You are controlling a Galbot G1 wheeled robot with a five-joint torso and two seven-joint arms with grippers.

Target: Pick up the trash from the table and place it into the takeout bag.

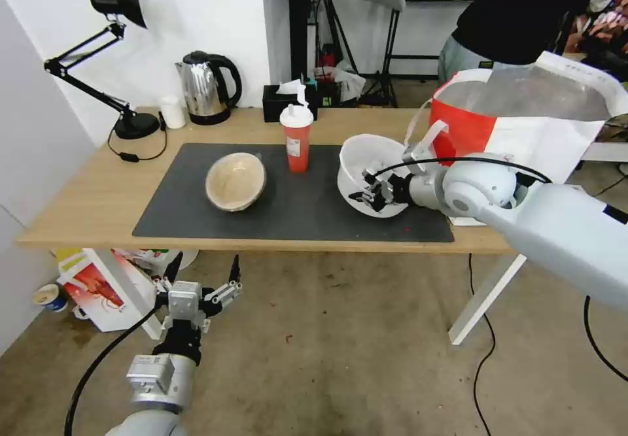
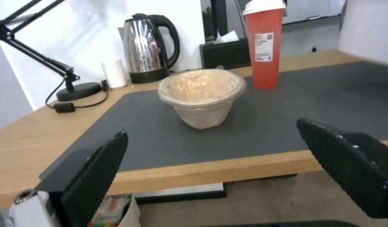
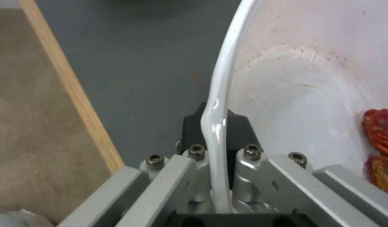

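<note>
The white bowl (image 1: 366,168) is tipped up on its edge at the right end of the dark mat (image 1: 288,223), its open mouth facing up and to the right. The right claw (image 1: 370,194) reaches in from the right and is clenched on the near rim, pads either side of the wall; a red shell (image 3: 381,132) clings inside. The takeout bag (image 1: 523,122) stands open just right of it, on the desk (image 1: 85,207). The beige bowl (image 1: 235,181) seems tilted mid-mat, the red cup (image 1: 297,136) upright behind. The left claw (image 1: 203,272) hangs released below the desk's near edge.
</note>
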